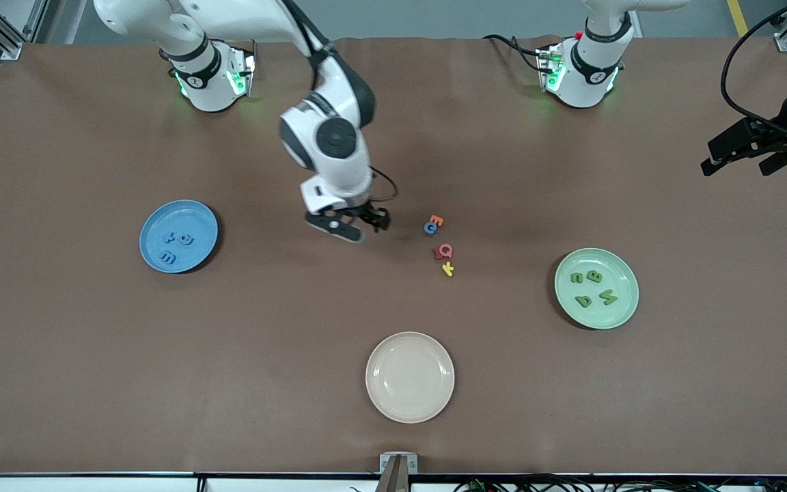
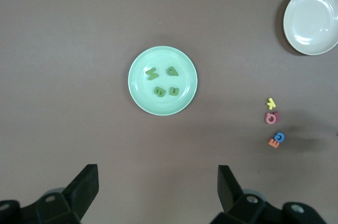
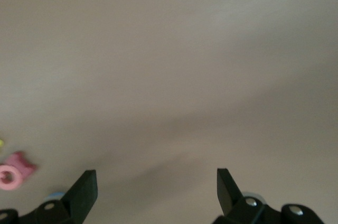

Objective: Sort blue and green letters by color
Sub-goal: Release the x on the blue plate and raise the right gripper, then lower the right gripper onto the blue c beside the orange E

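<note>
Three plates and a loose cluster, as I found them

Three letters [image 1: 187,239] lay on the plate [image 1: 154,219] toward my right arm's end. Four letters [image 1: 594,276] lay on the plate [image 1: 622,304] toward my left arm's end. Loose letters [image 1: 443,251] sat between them, with my right gripper [image 1: 359,225] just beside. A third plate [image 1: 410,377] lay nearest the front camera. My left gripper [image 1: 738,164] hung at the table's edge.

The right gripper [image 3: 153,192] hung with its two dark fingers [image 3: 83,192] spread apart and empty above the bare brown table [image 3: 179,60]. A pink ring-shaped letter [image 3: 11,172] lay on the table beside it, and a pale blue scrap [image 3: 53,198] showed at one finger.
</note>
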Motion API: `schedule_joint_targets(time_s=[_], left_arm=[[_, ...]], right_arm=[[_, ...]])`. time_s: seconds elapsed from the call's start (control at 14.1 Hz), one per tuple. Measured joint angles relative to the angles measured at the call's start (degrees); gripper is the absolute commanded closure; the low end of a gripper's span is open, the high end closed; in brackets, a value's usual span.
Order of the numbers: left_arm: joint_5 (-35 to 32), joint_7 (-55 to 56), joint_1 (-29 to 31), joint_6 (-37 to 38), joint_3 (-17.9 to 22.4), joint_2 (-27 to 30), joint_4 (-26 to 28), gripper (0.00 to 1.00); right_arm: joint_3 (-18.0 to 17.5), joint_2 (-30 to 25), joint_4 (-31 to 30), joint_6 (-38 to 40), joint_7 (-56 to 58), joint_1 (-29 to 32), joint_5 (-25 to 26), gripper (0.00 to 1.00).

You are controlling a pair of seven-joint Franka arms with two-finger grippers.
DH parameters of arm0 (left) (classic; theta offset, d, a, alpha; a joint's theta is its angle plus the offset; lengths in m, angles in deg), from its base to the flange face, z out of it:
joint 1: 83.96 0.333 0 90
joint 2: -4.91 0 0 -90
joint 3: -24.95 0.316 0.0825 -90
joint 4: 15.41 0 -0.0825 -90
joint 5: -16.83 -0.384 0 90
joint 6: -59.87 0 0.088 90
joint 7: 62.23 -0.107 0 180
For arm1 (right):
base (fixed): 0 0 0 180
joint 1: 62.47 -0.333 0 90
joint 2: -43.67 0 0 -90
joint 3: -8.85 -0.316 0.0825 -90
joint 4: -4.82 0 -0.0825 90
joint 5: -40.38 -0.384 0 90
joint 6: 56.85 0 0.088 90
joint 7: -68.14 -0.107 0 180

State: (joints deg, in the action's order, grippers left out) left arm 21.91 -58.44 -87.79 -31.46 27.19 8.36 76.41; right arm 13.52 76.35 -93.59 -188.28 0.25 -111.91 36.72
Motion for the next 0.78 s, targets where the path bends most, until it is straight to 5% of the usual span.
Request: schedule_joint_targets(time_s=[0.35,0.78], left_arm=[[-1.7,0.0,0.0,-0.2,0.0,-2.7,-3.6,0.01],[-1.7,0.0,0.0,-0.2,0.0,-2.8,-4.1,0.01]], right_arm=[[0.1,14.9,15.9,0.4,-7.5,-2.8,0.0,0.00],[0.1,18.9,21.6,1.2,-12.4,-5.5,0.0,0.00]])
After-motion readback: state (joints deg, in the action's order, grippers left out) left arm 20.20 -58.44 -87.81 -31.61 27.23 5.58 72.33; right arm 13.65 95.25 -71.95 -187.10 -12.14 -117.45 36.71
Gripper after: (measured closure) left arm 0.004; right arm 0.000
